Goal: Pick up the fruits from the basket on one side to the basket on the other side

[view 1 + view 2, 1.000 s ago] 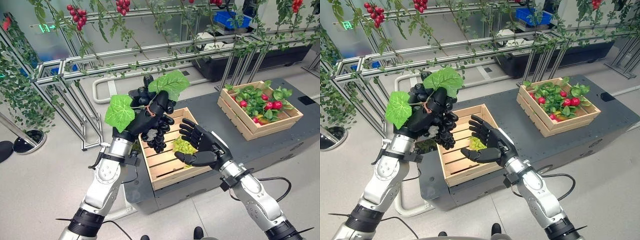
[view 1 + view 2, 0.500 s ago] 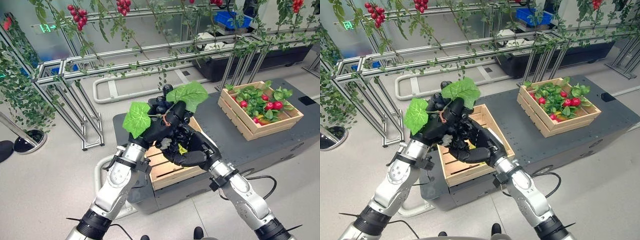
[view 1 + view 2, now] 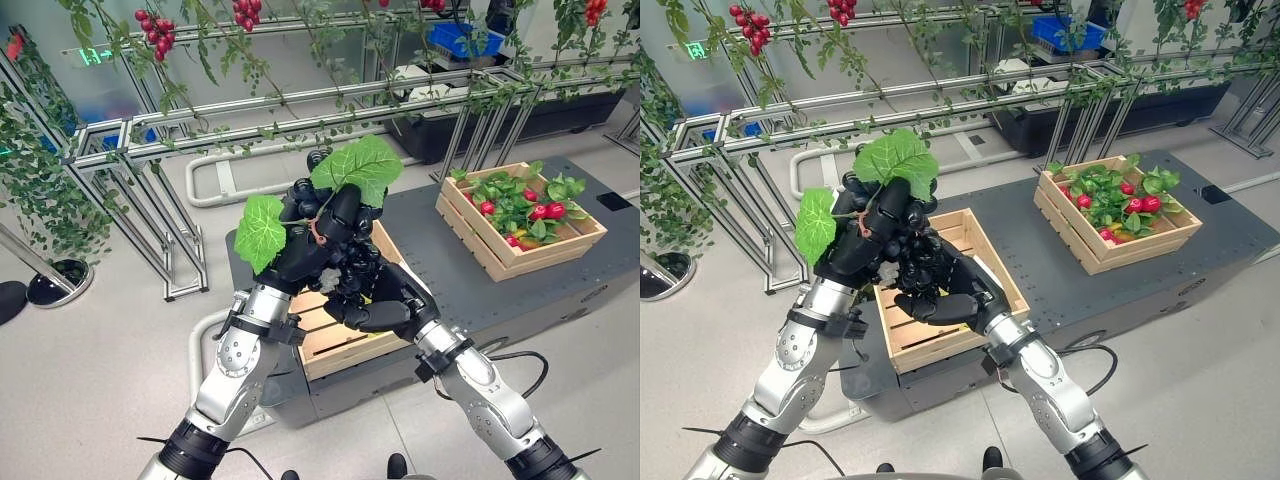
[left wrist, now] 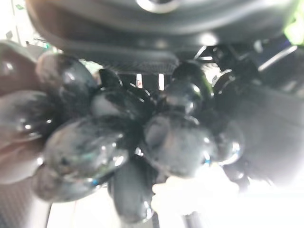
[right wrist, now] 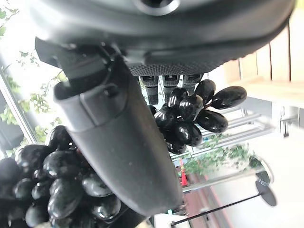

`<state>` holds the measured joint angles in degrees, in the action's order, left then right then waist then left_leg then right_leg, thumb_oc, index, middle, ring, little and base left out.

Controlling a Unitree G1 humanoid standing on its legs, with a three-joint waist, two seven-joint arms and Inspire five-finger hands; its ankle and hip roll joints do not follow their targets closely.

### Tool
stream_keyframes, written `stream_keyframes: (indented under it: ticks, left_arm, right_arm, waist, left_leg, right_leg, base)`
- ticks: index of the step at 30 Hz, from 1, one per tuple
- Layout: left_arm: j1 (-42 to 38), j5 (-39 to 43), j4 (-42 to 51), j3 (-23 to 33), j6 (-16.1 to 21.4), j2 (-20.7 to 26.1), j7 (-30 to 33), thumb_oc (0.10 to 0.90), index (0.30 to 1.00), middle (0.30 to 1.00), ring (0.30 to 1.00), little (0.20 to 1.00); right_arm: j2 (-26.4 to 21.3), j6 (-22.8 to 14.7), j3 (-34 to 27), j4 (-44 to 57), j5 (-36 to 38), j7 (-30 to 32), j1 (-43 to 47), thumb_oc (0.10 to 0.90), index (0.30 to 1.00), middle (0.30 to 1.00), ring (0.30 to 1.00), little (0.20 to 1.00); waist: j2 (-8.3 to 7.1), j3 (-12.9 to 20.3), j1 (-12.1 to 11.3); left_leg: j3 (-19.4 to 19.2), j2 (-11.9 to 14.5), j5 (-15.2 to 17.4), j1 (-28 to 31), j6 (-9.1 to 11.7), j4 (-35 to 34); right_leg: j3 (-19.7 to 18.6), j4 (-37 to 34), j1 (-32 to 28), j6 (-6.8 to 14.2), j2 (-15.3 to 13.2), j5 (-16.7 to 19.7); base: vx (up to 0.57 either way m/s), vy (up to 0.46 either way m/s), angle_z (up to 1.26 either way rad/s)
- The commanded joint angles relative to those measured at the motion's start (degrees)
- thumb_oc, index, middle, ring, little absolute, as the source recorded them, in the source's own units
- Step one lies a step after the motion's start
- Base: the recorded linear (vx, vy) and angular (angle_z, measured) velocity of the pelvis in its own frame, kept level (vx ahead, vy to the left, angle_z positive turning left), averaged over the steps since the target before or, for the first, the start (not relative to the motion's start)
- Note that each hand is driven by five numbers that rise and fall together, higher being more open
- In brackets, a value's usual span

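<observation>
Aluminium frame (image 3: 150, 140) with leafy vines (image 3: 40, 190); blue bin (image 3: 455, 40) behind; grey floor (image 3: 90, 350).

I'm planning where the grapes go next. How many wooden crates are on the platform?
2. One wooden crate sits near the robot, partly hidden behind both hands and the grape bunch. The other crate stands further right, filled with leaves and red fruit.

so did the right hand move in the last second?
Yes. The right hand went slightly toward the robot's left over the near crate, as the black grape bunch was brought over to it, under the left hand.
</observation>
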<state>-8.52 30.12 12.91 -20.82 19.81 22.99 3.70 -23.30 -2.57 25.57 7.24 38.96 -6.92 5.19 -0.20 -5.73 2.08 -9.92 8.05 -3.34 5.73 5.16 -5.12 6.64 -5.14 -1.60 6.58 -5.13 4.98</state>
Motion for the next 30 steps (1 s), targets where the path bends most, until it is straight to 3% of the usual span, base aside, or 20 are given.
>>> stream_keyframes:
  ticks: [1, 2, 4, 30]
  left_arm:
    - [-10.38, 0.48, 4.84, -1.67, 8.11, -1.46, 0.07, 0.400, 0.300, 0.300, 0.300, 0.300]
    - [-10.27, 0.78, 4.69, -1.61, 8.24, -1.36, -0.23, 0.400, 0.300, 0.300, 0.300, 0.300]
    - [-10.05, 0.84, 4.57, -1.71, 8.54, -1.36, -0.61, 0.400, 0.300, 0.300, 0.300, 0.300]
    - [-8.14, 0.25, 4.01, -0.97, 7.80, -0.48, -0.06, 0.400, 0.300, 0.300, 0.300, 0.300]
  right_arm:
    - [4.07, -7.40, -1.00, 7.77, 4.53, 0.89, 7.48, 0.800, 0.900, 0.900, 0.900, 0.900]
    - [4.17, -7.34, -1.04, 7.83, 4.58, 0.70, 7.33, 0.571, 0.556, 0.556, 0.556, 0.556]
    - [4.19, -7.46, -1.06, 7.84, 4.79, 0.51, 7.08, 0.400, 0.300, 0.300, 0.300, 0.300]
    - [4.36, -9.18, -2.43, 8.46, 4.93, 1.91, 4.84, 0.400, 0.300, 0.300, 0.300, 0.300]
  waist:
    - [-1.97, 4.03, 0.15]
    - [-1.97, 4.07, 0.17]
    - [-1.92, 4.11, 0.15]
    - [-1.70, 3.92, 0.54]
  left_leg:
    - [0.32, -0.50, 4.29, 1.20, -1.37, 0.12]
    - [0.31, -0.50, 4.25, 1.19, -1.41, 0.12]
    - [0.31, -0.54, 4.27, 1.14, -1.43, 0.12]
    - [-0.23, -0.41, 4.17, 1.24, -1.57, 0.12]
  right_leg:
    - [0.29, 0.14, -2.47, 0.84, -1.36, -2.82]
    - [0.23, 0.14, -2.44, 0.82, -1.35, -2.79]
    - [0.19, 0.14, -2.35, 0.82, -1.34, -2.75]
    - [-0.26, 0.14, -1.99, 0.78, -1.17, -2.48]
  base:
    - [0.00, 0.000, 0.00]
    - [0.00, 0.000, 0.00]
    - [0.00, 0.000, 0.00]
    - [0.00, 0.000, 0.00]
